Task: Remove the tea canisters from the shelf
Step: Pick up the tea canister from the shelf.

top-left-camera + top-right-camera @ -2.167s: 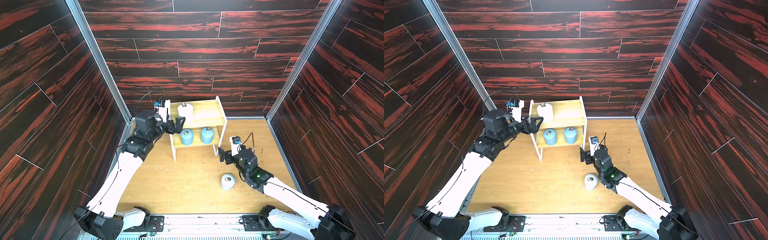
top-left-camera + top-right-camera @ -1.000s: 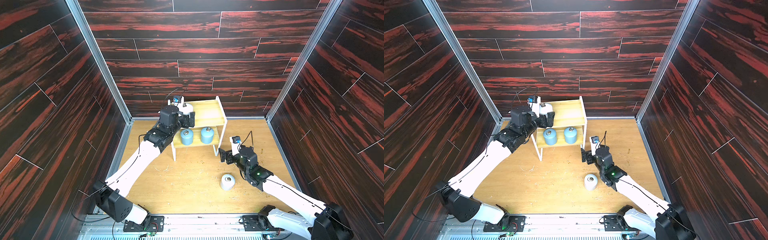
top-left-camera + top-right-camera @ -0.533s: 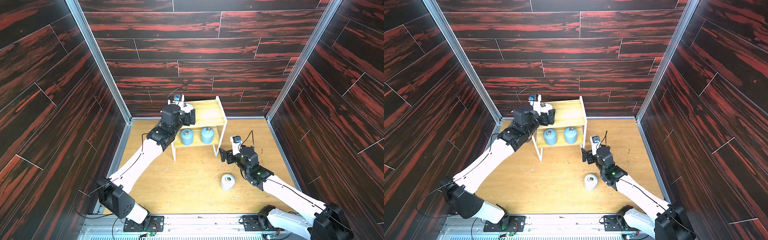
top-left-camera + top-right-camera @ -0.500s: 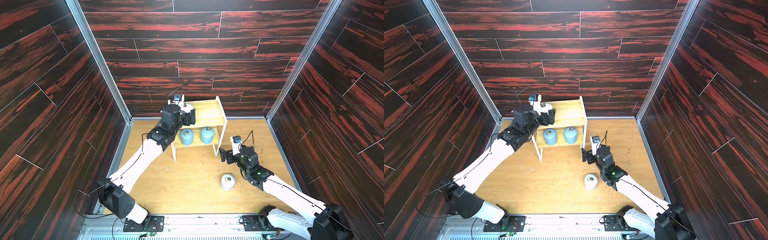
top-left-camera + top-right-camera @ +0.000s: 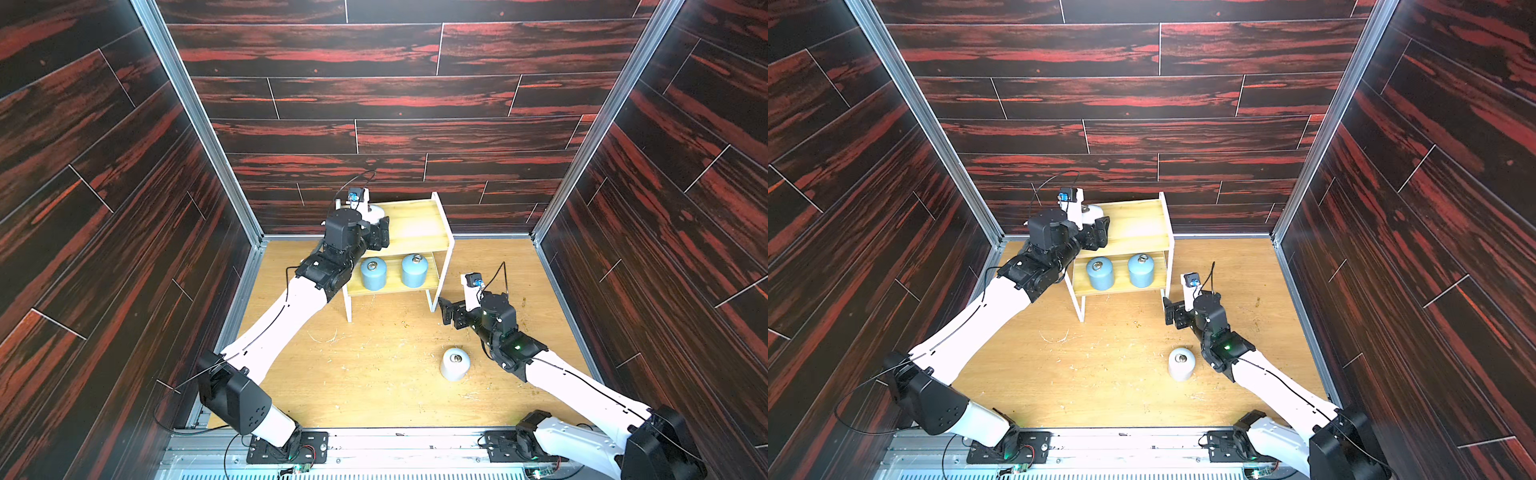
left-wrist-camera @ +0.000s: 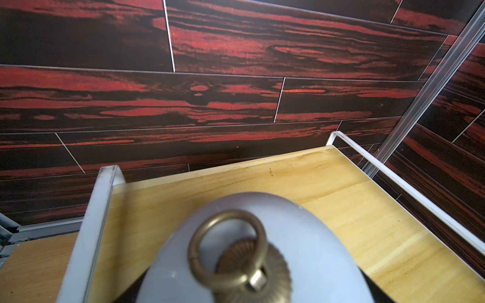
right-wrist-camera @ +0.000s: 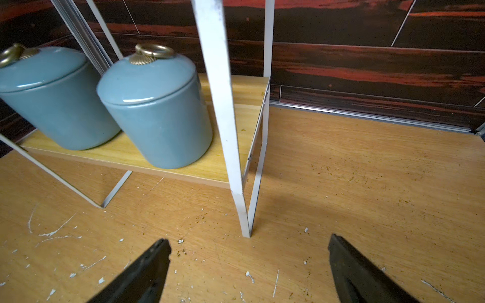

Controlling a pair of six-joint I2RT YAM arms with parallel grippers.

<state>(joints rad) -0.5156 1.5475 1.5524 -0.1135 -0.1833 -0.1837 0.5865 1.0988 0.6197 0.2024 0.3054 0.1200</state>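
- Shelf (image 5: 415, 224) stands at the back of the wooden surface (image 5: 374, 386), close to the back wall. It has two yellowish boards with white side panels and legs.
- Shelf-top white canister (image 5: 377, 211) is upright at the top board, by the end nearer the left arm and near the white side panel. Brass ring (image 6: 225, 246) on its lid is close up and blurred in the left wrist view.
- Left end effector (image 5: 377, 232) is pressed in on the shelf-top white canister, with black fingers (image 5: 385, 235) against its body. Cannot tell whether the canister base is on the board or lifted.
- Left light blue canister (image 5: 372, 272) and right light blue canister (image 5: 414, 269) are upright side by side on the lower board with a small gap between them. Both have rings on their lids.
- In the right wrist view, the right light blue canister (image 7: 157, 110) sits near the board's end, behind the white front leg (image 7: 223, 105).
- Loose white canister (image 5: 455, 363) is upright on the surface, well in front of the shelf and just beside the right forearm. Nothing is gripping it.
- Right end effector (image 5: 451, 311) is spread wide and holds nothing, well above the surface just in front of the shelf's right front leg. Its fingertips (image 7: 157, 251) are apart from the leg and from the canisters.
- White flecks (image 7: 78, 265) and scratches are scattered on the surface.
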